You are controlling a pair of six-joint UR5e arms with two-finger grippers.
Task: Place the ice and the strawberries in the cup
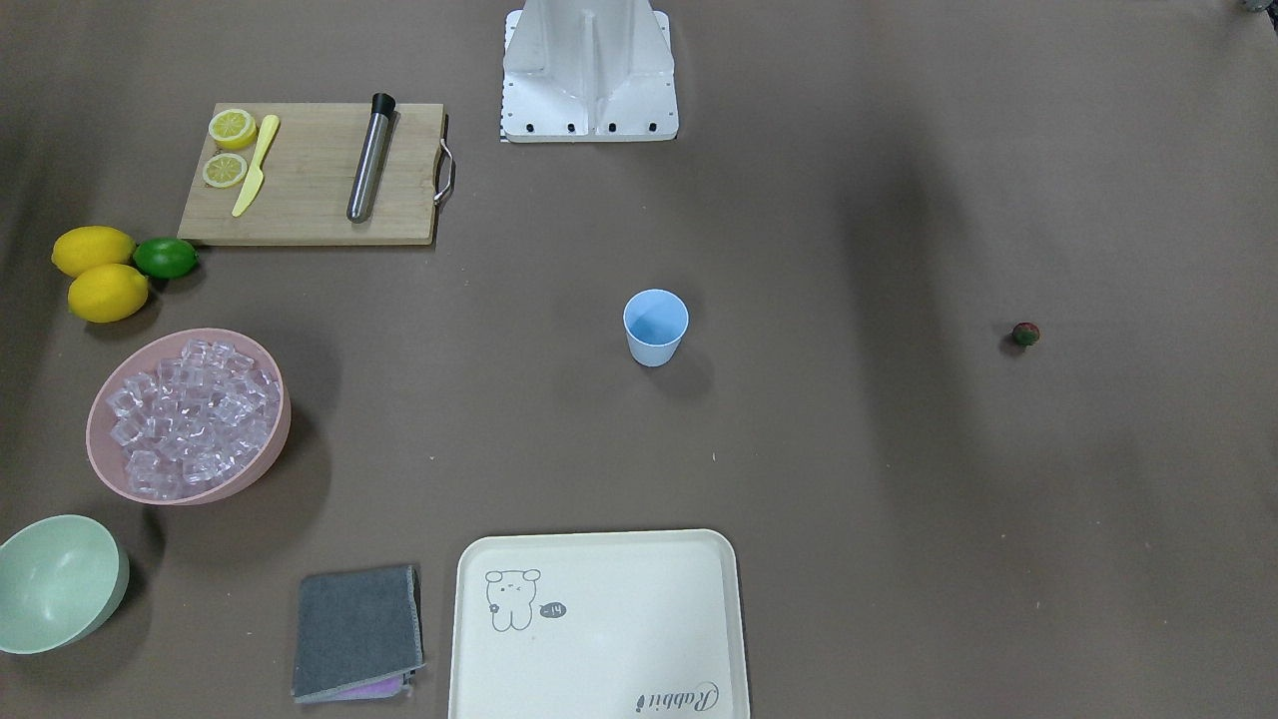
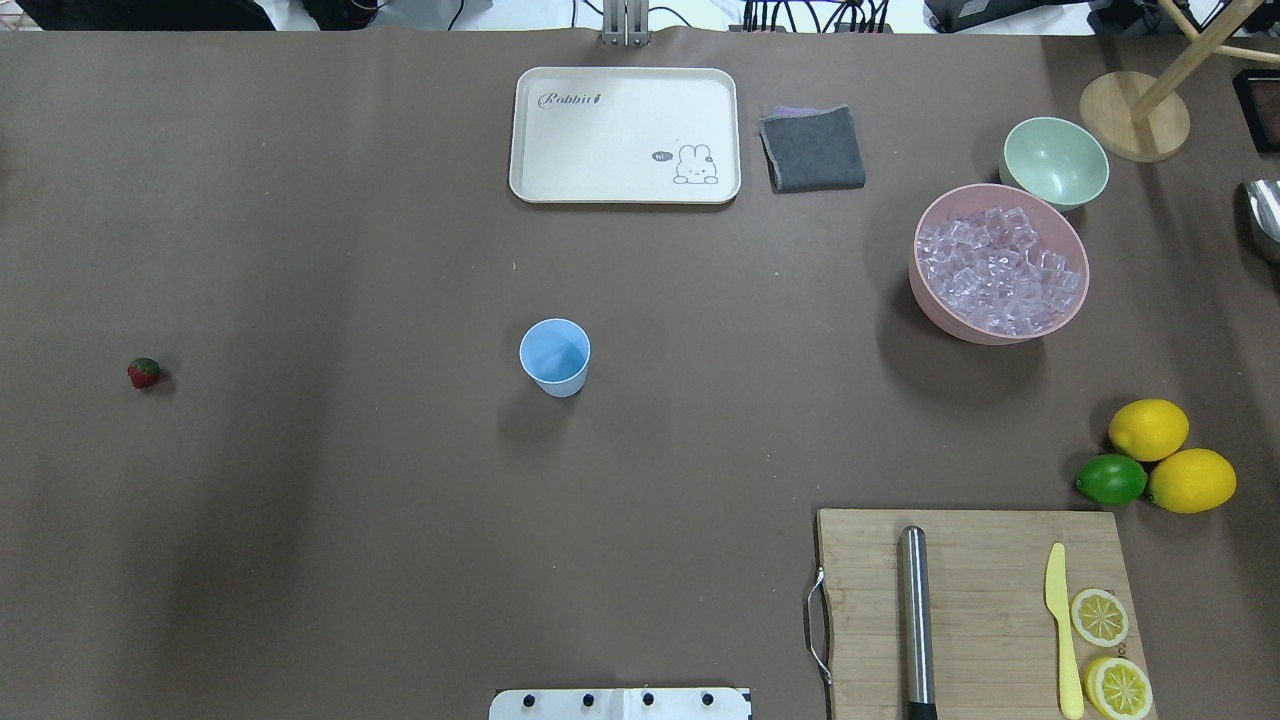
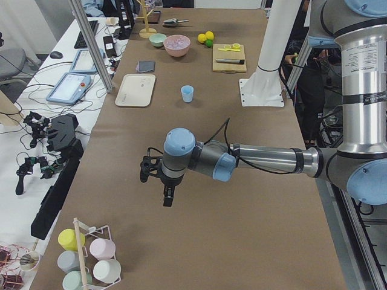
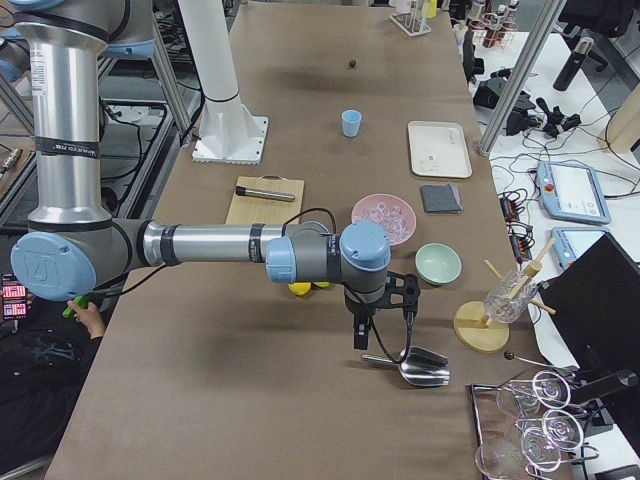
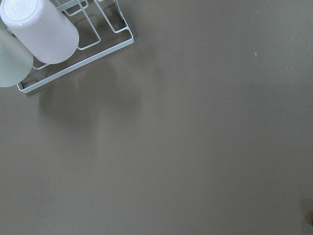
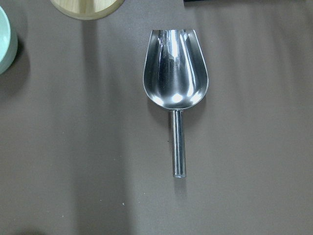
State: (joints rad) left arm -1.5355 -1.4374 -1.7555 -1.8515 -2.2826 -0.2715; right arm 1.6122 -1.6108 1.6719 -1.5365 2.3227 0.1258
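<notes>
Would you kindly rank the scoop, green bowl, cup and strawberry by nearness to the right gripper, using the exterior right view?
1. scoop, just below the right gripper
2. green bowl, close beyond
3. cup, mid-table
4. strawberry, far end

Light blue cup (image 1: 656,327), plain. Dark red strawberry (image 1: 1025,334) with a green top. Clear, colourless ice (image 1: 190,414) in a pink bowl (image 1: 280,439). Pale green bowl (image 1: 60,584). Cream tray (image 1: 619,619), grey rabbit print. Brown desk (image 1: 899,499).

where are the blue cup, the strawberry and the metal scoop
cup (image 2: 554,357): overhead exterior view, inner wall below the rim
strawberry (image 2: 143,373): overhead exterior view, red body
scoop (image 6: 175,73): right wrist view, middle of its shiny bowl
</notes>
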